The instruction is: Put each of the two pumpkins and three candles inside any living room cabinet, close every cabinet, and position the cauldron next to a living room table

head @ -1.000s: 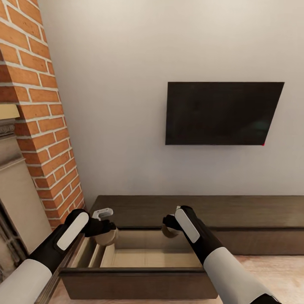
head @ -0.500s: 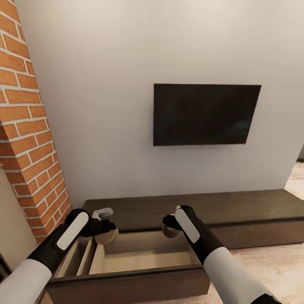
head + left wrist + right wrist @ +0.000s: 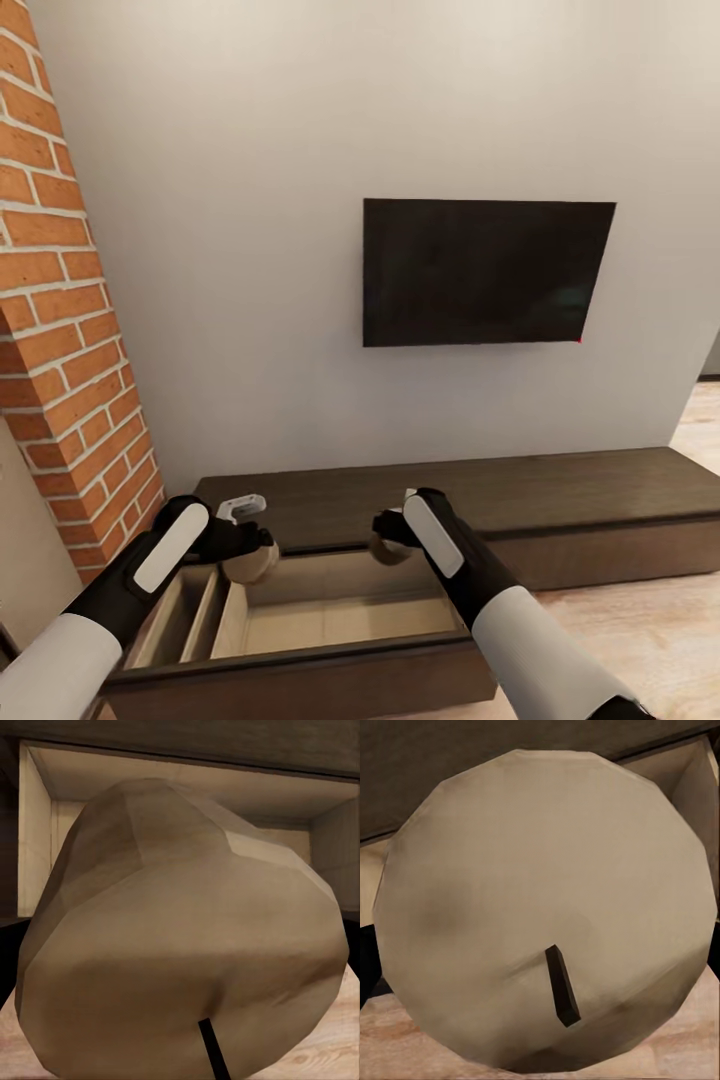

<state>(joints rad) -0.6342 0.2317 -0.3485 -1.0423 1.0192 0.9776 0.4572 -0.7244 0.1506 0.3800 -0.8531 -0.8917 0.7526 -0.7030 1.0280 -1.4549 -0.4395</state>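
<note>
Head view: I have both arms out over the long low dark brown wooden cabinet [image 3: 560,500], whose near drawer stands pulled out, showing pale wood insides with a divider at one side.

Left hand [image 3: 248,550] pinches a short beige-tan candle [image 3: 250,567], held above the open drawer near its back edge. In the left wrist view this candle [image 3: 180,937] is a faceted, matte tan cylinder seen from close, with a thin black wick near its end; the drawer's pale interior lies behind it.

Right hand [image 3: 388,540] pinches a second beige-tan candle [image 3: 386,549], also above the drawer's back edge, well apart from the first. In the right wrist view its round end face [image 3: 544,919] is plain pale tan, with a short dark wick standing just off centre.

I cannot see the fingers of either hand clearly; the candles hide them.

On the wall above: a black flat screen [image 3: 487,272]. Red brick column [image 3: 70,330] at my left. Pale wood floor [image 3: 640,620] beside the cabinet.
</note>
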